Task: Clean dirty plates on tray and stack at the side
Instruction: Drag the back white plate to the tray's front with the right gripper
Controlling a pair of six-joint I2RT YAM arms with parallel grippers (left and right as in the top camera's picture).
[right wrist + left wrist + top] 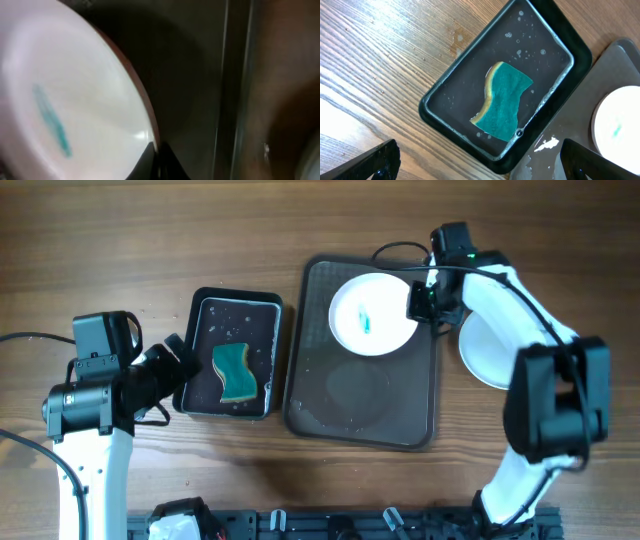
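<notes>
Right gripper (422, 302) sits at the right-hand rim of the dirty plate (370, 315), and in the wrist view its dark fingertips (156, 159) look pinched narrow on that thin edge, so I read it as holding the plate by the rim. The plate is at the far end of the tray (365, 415), its teal smear (52, 122) unwiped in the middle.

My call: this is the last dirty plate, steadied for cleaning. Off the tray to the right, a side stack (482, 358) of plain white lies on the table (150, 240), partly under the arm; how many plates it holds I can't tell.

Over to the left gripper (178, 365): fingers spread wide and empty, hanging beside the black pan (205, 315), which lies ahead between them in its own camera. The next move calls for it to drop onto the sponge (504, 100) and carry it to the smear.

The plate is glossy, smooth and round, and likely slick to grip. The tray is dark brown with a wet sheen. The pan floor is beaded with droplets. The sponge is wavy-edged, teal over a yellow layer, and looks soft.
</notes>
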